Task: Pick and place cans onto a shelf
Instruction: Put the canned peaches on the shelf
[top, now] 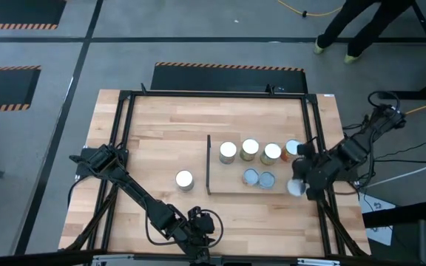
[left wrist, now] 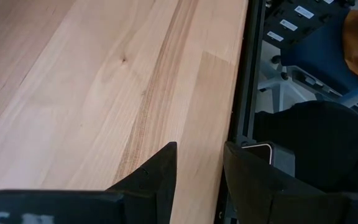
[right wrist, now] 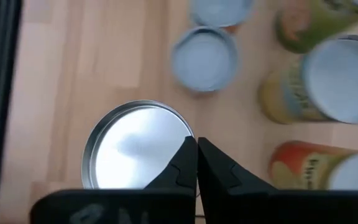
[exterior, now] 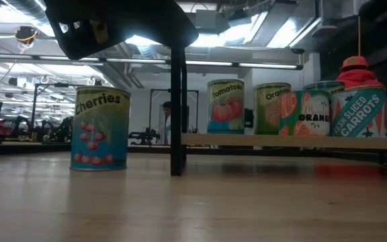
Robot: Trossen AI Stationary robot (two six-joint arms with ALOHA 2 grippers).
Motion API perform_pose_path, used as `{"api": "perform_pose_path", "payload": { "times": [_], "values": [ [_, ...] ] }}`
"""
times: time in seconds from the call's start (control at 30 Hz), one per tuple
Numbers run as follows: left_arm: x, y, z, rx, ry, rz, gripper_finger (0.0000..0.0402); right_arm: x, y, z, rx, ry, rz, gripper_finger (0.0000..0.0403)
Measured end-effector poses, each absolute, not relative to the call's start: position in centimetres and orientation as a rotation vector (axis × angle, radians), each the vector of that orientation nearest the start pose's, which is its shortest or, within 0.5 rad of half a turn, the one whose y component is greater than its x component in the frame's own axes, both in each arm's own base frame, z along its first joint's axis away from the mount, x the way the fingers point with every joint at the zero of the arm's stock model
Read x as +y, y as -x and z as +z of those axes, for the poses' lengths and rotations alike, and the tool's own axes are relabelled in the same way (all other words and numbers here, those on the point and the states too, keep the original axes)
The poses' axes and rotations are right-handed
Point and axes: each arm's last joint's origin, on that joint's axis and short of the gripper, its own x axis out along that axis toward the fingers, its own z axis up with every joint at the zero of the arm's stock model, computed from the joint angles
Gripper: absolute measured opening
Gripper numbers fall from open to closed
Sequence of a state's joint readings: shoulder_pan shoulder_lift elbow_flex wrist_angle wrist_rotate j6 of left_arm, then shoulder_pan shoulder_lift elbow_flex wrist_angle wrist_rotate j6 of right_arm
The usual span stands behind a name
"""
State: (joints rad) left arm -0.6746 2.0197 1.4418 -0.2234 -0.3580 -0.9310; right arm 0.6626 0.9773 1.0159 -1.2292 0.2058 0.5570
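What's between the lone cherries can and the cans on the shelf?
Only the shelf's thin dark upright panel and bare table separate the cherries can from the shelf cans, as the high view shows.

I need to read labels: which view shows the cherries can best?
The low view: the cherries can stands side-on, left of the shelf, label legible. The high view shows only its round top. Neither wrist view shows it.

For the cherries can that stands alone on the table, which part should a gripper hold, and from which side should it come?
Grip the cherries can across its round side wall, coming straight down from above. It stands upright on the tabletop with open space all around, left of the shelf's dark panel, so fingers would probably fit either side.
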Motion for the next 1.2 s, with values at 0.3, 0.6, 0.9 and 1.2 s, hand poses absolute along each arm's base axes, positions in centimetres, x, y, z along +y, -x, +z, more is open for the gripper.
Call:
{"api": "perform_pose_path", "payload": {
  "times": [0.3, 0.6, 0.9, 1.2],
  "values": [
    [-26.6, -34.9, 19.0, 0.762, 0.489, 0.047, 0.0124, 6.1, -10.6, 28.0, 1.034, -0.018, 0.024, 0.0005],
    [-26.6, -34.9, 19.0, 0.762, 0.49, 0.047, 0.0124, 5.4, -9.8, 25.9, 1.031, -0.037, 0.017, 0.0005],
    [-26.6, -34.9, 19.0, 0.762, 0.49, 0.047, 0.0124, 5.4, -9.8, 25.9, 1.037, -0.034, 0.024, 0.0016],
    [-26.6, -34.9, 19.0, 0.762, 0.491, 0.047, 0.0124, 5.4, -9.7, 25.8, 1.045, -0.03, 0.025, 0.0033]
  ]
}}
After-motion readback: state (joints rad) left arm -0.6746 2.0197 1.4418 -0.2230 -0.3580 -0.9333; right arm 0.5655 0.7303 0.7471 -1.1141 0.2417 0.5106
